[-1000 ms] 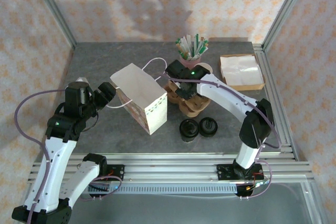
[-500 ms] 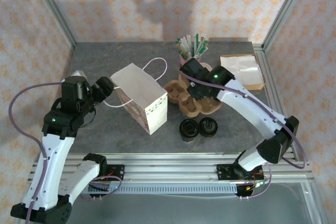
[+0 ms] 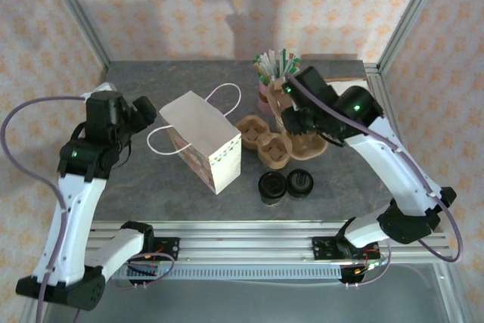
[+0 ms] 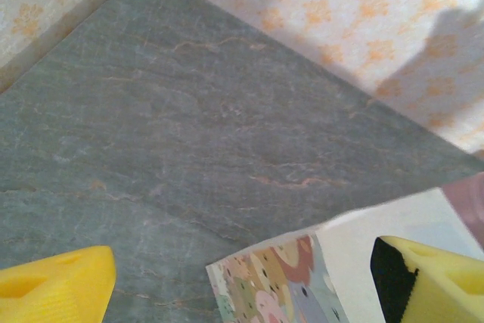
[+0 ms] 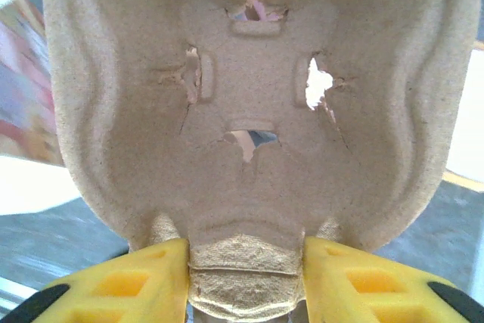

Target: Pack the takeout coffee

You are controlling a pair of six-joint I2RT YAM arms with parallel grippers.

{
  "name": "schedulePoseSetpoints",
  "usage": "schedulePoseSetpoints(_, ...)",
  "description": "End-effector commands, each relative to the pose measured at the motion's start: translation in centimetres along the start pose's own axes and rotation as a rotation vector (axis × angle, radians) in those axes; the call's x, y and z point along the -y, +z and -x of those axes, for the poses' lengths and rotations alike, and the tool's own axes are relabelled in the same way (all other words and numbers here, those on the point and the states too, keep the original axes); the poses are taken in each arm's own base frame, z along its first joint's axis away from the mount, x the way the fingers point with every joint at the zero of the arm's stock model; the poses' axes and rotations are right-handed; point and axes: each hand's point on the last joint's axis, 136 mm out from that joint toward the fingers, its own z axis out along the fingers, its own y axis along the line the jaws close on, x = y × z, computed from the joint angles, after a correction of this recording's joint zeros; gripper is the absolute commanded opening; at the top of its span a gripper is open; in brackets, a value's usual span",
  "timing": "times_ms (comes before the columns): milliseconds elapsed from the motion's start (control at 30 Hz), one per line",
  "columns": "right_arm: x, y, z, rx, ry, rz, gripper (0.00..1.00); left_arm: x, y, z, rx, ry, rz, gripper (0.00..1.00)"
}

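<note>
Up close, right tool (image 5: 246, 285) apparently pinches carrier (image 5: 249, 104) rim; overhead, arm (image 3: 378, 149) covers it.

Bare table (image 3: 151, 179) lies open left of the paper bag (image 3: 203, 140). The pulp carrier (image 3: 266, 145) crowds just behind the black-lidded cups (image 3: 272, 185).
</note>
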Motion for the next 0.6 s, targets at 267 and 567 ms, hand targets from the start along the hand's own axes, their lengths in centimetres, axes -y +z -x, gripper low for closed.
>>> schedulePoseSetpoints(267,-8.2,0.9,4.6,-0.026,-0.102,0.108,0.39,-3.3,8.8,3.1,-0.090,-0.396,-0.051,0.84)
schedulePoseSetpoints(567,-5.8,3.3,4.2,0.106,0.045,0.044,0.45,-3.4,11.4,0.3,-0.177,-0.373,-0.072,0.82)
